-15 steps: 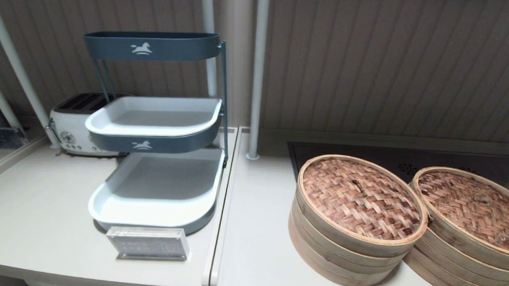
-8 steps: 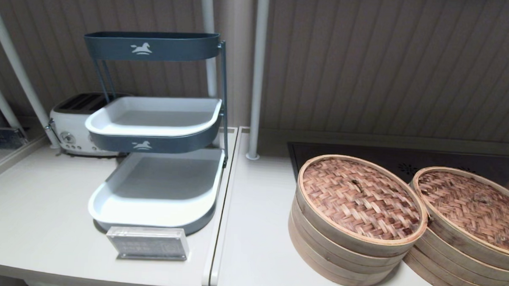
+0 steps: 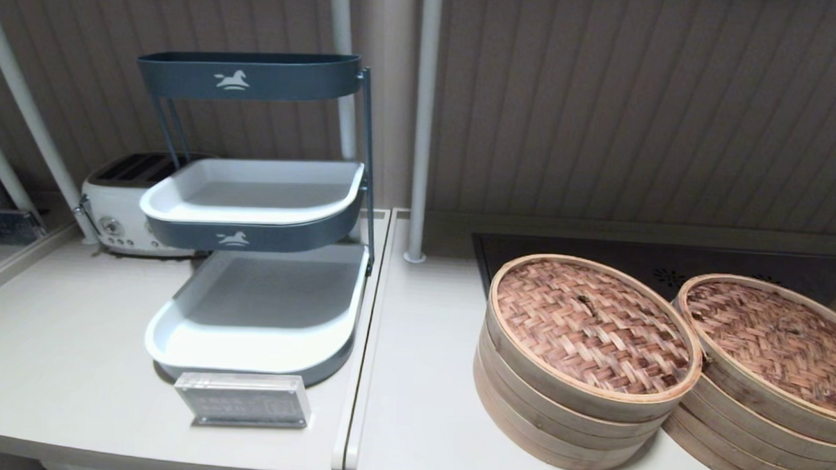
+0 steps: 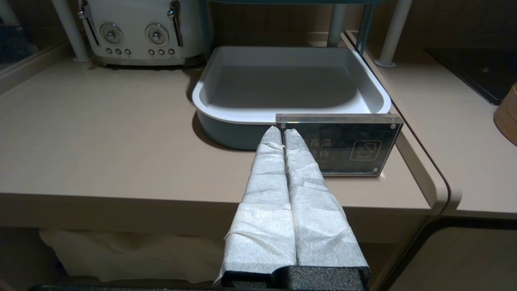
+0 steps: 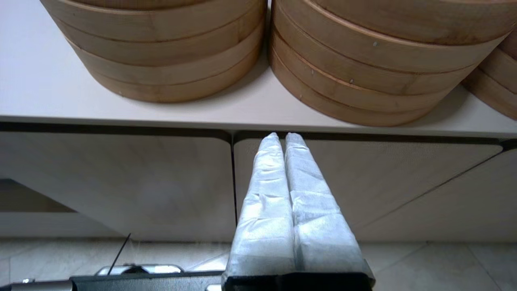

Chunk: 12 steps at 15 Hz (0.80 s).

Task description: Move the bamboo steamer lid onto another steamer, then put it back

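The bamboo steamer lid sits seated on its own stack at 4 o'clock on the tabletop, touching another steamer, itself lidded. Right pincer clenched, empty, below the tabletop edge, likely staged for approach. Left pincer clenched, idle, before the sign.
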{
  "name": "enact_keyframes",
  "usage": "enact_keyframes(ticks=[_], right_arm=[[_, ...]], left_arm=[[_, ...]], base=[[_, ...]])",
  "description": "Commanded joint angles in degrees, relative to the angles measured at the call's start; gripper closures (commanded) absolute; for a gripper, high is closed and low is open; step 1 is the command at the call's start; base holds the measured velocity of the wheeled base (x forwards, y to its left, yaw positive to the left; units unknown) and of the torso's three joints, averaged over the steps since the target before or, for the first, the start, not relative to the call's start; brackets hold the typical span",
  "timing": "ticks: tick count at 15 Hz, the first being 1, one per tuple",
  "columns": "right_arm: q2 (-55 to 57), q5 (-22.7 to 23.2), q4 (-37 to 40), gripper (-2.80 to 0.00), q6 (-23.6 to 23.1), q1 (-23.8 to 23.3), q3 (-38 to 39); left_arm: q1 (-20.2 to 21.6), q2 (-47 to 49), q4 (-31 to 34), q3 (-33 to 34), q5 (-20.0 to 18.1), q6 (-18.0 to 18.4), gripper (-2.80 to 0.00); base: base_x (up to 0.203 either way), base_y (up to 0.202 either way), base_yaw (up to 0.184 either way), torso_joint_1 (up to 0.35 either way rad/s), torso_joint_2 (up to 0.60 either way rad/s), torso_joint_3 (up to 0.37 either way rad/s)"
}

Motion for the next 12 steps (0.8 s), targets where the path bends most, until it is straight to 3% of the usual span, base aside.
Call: enact_keyframes(ticks=[1, 5, 7, 9, 12], right_arm=[[-3.98, 0.44, 0.37, 0.0, -0.08, -0.13, 0.57], [-6.88, 1.55, -1.9, 0.0, -0.2, -0.15, 1.71], [-6.81, 3.55, -12.63, 0.0, -1.27, -0.13, 6.34], [-6.76, 5.1, -14.9, 0.0, -5.64, -0.12, 8.44], [-6.81, 5.32, -15.94, 0.0, -5.93, -0.09, 8.81]], left_arm=[[0.0, -0.2, -0.03, 1.58, -0.01, -0.01, 0.0], [0.0, -0.18, -0.03, 1.58, 0.01, 0.05, 0.0], [0.0, -0.12, -0.03, 1.58, 0.01, -0.01, 0.0], [0.0, -0.13, -0.03, 1.58, 0.08, 0.07, 0.0], [0.0, -0.11, -0.03, 1.58, 0.01, 0.01, 0.0]], base=[[0.0, 0.0, 0.0, 0.0, 0.0, 0.0], [0.0, 0.0, 0.0, 0.0, 0.0, 0.0], [0.0, 0.0, 0.0, 0.0, 0.0, 0.0], [0.0, 0.0, 0.0, 0.0, 0.0, 0.0], [0.0, 0.0, 0.0, 0.0, 0.0, 0.0]])
